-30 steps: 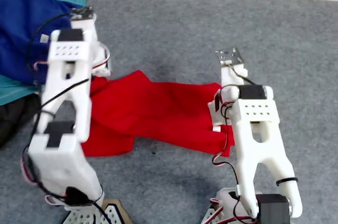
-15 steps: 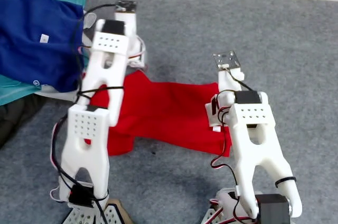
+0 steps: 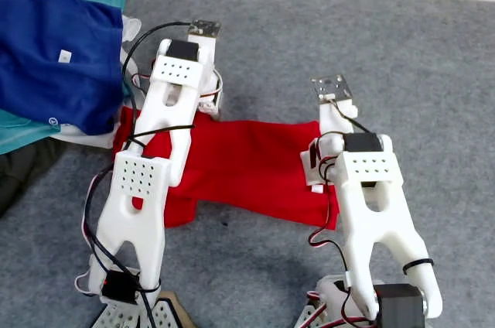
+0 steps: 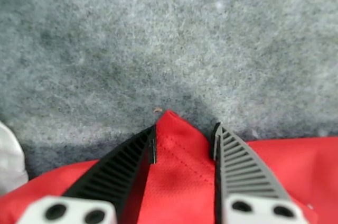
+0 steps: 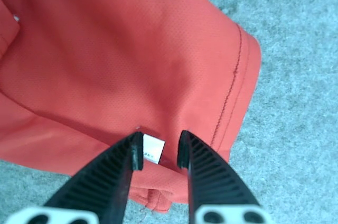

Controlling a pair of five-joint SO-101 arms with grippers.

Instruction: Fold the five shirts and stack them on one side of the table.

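Red shirt (image 3: 247,165) lies spread on the table (image 3: 433,73). Left gripper (image 4: 185,129) is parted astride its corner, right gripper (image 5: 160,142) parted over the hem. We advise closing both together, deep on the seams, then lifting evenly.

The grey felt table (image 3: 325,42) beneath me bears a red shirt (image 3: 247,165) spread flat and a pile of shirts (image 3: 54,57) at my far left.
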